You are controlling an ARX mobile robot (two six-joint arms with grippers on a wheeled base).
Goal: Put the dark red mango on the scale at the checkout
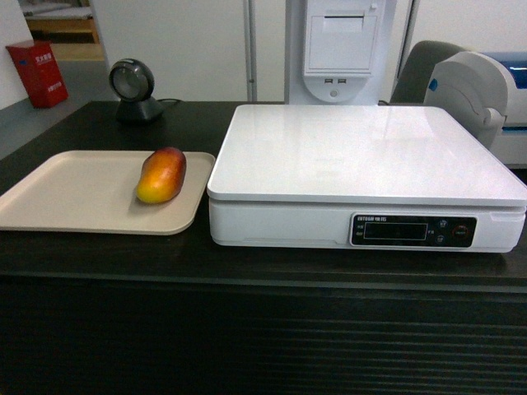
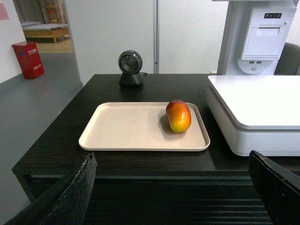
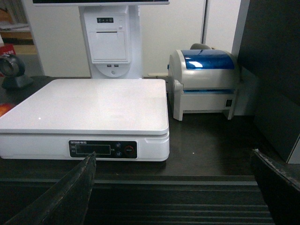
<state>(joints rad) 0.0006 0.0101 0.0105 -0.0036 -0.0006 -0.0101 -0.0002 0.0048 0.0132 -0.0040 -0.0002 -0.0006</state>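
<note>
A dark wood-grain counter (image 1: pixel 107 263) with a ribbed front panel stands in a pale-walled room, grey floor dropping away past its left edge, where a red box (image 1: pixel 37 74) sits against the wall. At the counter's left, near the front edge, a flat beige tray (image 1: pixel 74 193) carries the mango (image 1: pixel 161 174), which lies on the tray's right side, red end toward the back, yellow end toward the front, close to the tray's right rim. Behind the tray, toward the back edge, stands a round black scanner (image 1: pixel 132 89). Just right of the tray, nearly touching it, the white scale (image 1: pixel 362 152) fills the middle of the counter, its display strip facing the front edge. A white receipt printer (image 1: pixel 342 41) rises behind the scale, and a grey label printer (image 3: pixel 204 82) with a blue lid sits near the scale's right side, bare dark counter between them. In the wrist views both sets of dark fingers, left (image 2: pixel 70 194) and right (image 3: pixel 70 197), stand wide apart in front of the counter's front edge, holding nothing.
</note>
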